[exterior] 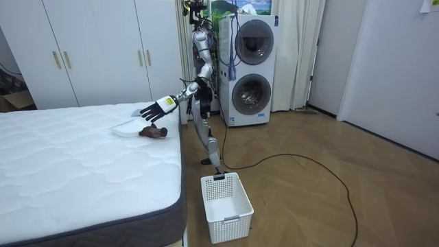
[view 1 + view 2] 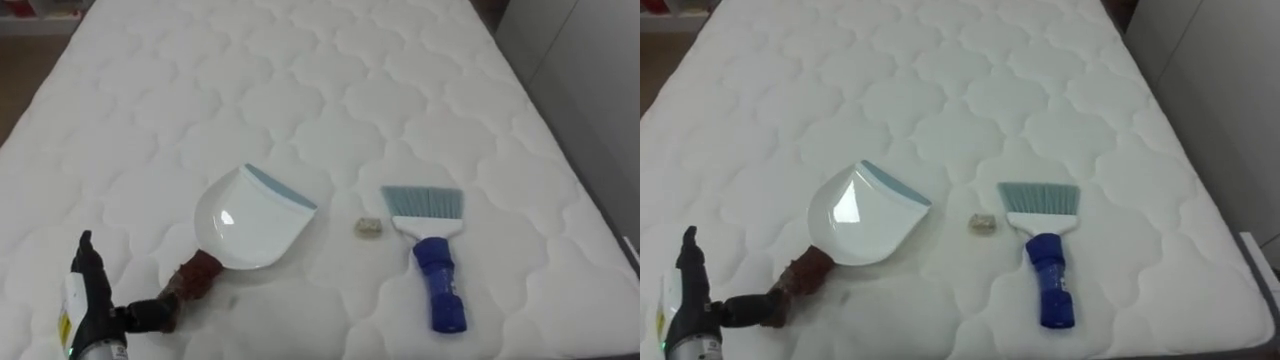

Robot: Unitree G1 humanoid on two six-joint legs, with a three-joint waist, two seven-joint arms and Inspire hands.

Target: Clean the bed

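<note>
Bed: we see a bare white mattress, quilted in a rounded pattern. Three things lie on it, all close to the edge where the robot stands.
Dustpan: white with a pale blue lip, lying flat near that edge and towards its left end. Its mouth points up the bed and to the right. In the room view it sits by the bed's corner beside the robot.
Brown handle: runs from the back of the dustpan down towards the near edge.
Scrap: a small pale bit of litter on the mattress, between the dustpan's lip and the brush and apart from both.
Brush: blue handle pointing at the near edge, light blue bristles pointing up the bed. It lies right of the scrap, nearer the bed's right edge.
Left hand: over the near edge at its left end, with dark fingers held straight and spread and nothing in its grasp. The thumb reaches across to the end of the brown handle. We cannot tell whether it presses on it.
Writing: a yellow and white label sits on the left wrist, and we cannot read its print.
Robot: stands at the bed's corner, left arm stretched out over the mattress.
Basket: white and slatted, on the wooden floor just off the bed's side.
Washing machines: two, stacked, behind the robot. Any marking on them is too small to read.
Wardrobe doors: white, behind the bed.
</note>
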